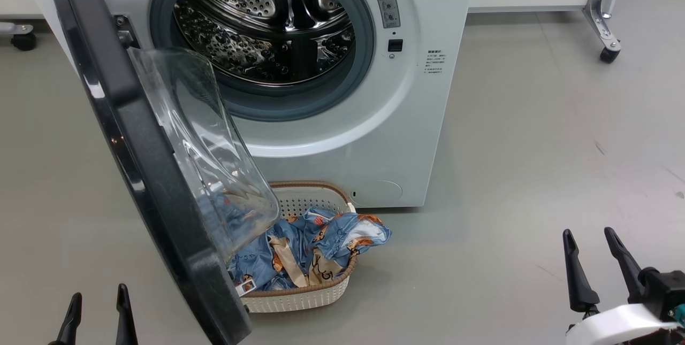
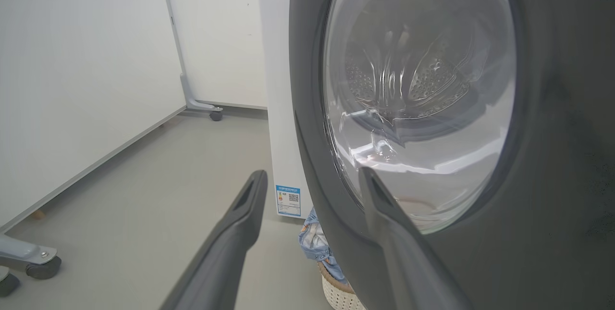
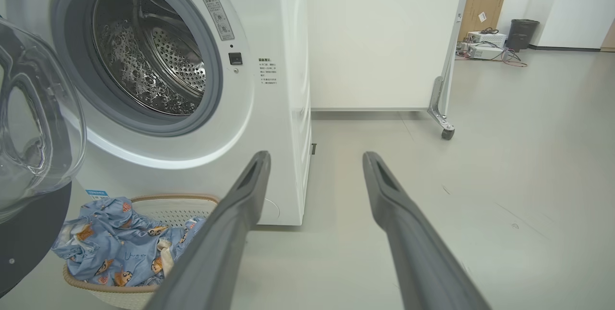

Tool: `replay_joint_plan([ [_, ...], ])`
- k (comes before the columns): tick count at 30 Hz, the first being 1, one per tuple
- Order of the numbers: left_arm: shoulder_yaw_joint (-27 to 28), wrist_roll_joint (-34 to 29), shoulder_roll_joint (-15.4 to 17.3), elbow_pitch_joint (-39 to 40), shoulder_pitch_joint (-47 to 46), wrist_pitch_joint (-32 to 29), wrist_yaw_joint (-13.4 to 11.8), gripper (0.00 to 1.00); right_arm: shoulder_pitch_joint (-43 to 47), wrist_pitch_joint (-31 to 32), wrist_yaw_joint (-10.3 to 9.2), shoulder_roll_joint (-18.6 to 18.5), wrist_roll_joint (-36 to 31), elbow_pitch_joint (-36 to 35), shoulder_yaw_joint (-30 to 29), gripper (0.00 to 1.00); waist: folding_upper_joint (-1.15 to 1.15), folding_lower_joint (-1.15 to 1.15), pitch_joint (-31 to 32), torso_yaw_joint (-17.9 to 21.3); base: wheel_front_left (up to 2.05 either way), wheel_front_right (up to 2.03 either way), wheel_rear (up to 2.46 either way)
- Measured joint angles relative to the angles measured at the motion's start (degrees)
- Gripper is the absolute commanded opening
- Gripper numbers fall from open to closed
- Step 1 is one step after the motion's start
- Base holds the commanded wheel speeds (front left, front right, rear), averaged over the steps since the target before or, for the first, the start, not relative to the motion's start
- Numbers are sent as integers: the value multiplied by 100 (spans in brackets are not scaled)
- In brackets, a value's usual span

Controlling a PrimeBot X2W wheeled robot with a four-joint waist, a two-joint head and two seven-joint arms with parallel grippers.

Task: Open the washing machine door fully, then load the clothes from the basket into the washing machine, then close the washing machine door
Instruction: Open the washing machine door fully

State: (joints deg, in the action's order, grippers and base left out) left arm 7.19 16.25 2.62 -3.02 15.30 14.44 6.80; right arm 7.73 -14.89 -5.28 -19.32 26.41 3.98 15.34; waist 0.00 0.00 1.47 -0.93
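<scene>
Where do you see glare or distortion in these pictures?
Head view: glints speckle the drum, and the door glass warps the clothes behind it. Left wrist view: that glass smears the drum into ripples, with a white glare streak low down. Right wrist view: the wide lens tilts edges of the washer; light is even.

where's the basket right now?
In the head view the basket sits on the floor at lower centre, directly in front of the washing machine, clothes inside, its left part behind the open washing machine door.
</scene>
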Motion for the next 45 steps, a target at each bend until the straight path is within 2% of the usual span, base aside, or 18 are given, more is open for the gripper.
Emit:
replay_joint_plan([
  [12,-25,9,0,-46,-4,0,24,100,438,0,-4,282,-439,203,-325,100,0,0,-43,-29,0,0,0],
  [23,-25,9,0,-120,-5,0,26,100,478,0,20,370,-783,354,-693,100,0,0,-50,-148,0,0,0],
  [24,-25,21,0,-144,-5,0,26,85,478,0,70,415,-810,355,-744,100,0,0,-47,-166,0,0,0],
  [25,-26,24,0,-163,-5,0,26,23,478,0,73,449,-826,355,-760,100,0,0,-45,-174,0,0,0],
  [26,-31,24,0,-176,-5,0,27,0,478,0,91,477,-846,356,-770,100,0,0,-43,-180,0,0,0],
  [35,-18,70,0,-210,-8,0,31,0,478,0,272,634,-943,389,-928,100,0,0,-28,-219,0,0,0],
  [41,57,130,-2,-203,-18,0,30,0,482,0,324,697,-999,397,-1010,100,0,0,-20,-231,0,0,0],
  [42,141,157,-10,-189,-26,0,5,0,484,0,341,714,-1014,397,-1034,100,0,0,-18,-233,0,0,0],
  [45,606,211,-32,74,-138,0,-330,0,517,0,371,786,-1048,396,-1107,100,0,0,-11,-241,0,0,0],
])
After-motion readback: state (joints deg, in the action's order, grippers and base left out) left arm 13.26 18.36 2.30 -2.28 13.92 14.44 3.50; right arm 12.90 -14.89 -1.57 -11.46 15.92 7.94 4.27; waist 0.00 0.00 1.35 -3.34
